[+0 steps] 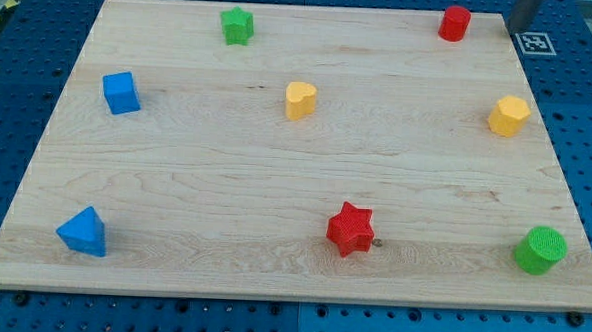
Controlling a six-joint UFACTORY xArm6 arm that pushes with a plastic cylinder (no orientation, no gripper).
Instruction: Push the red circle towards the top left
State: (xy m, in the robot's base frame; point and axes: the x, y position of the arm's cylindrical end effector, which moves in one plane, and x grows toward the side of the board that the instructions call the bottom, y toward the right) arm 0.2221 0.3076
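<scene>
The red circle stands near the top right corner of the wooden board. My dark rod comes in at the view's top right, and my tip sits at the board's top right edge, a short way to the right of the red circle and apart from it.
A green star is at top left, a blue cube at left, a yellow heart mid-board and a yellow hexagon at right. A red star, a green circle and a blue triangle lie along the bottom.
</scene>
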